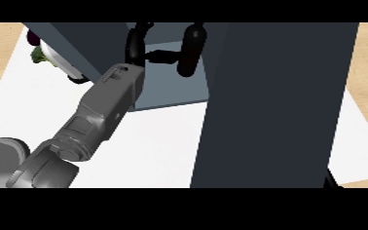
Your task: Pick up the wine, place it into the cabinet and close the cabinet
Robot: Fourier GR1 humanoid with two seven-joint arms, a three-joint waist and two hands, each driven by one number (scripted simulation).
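Dark slate cabinet (173,85), one, its open door (277,102) filling the view's right. One black wine bottle (192,48) stands upright inside the cabinet; no label readable. One grey forearm (97,114) reaches in from lower left; left hand (135,46) curled, its thumb and fingers touching the bottle. White worktop (158,146) below. Partly hidden items at left (43,56), unclear

The left arm (101,112) is stretched up and forward from the lower left corner. The left hand (137,46) is held high, with its fingers (191,48) curled round something dark.
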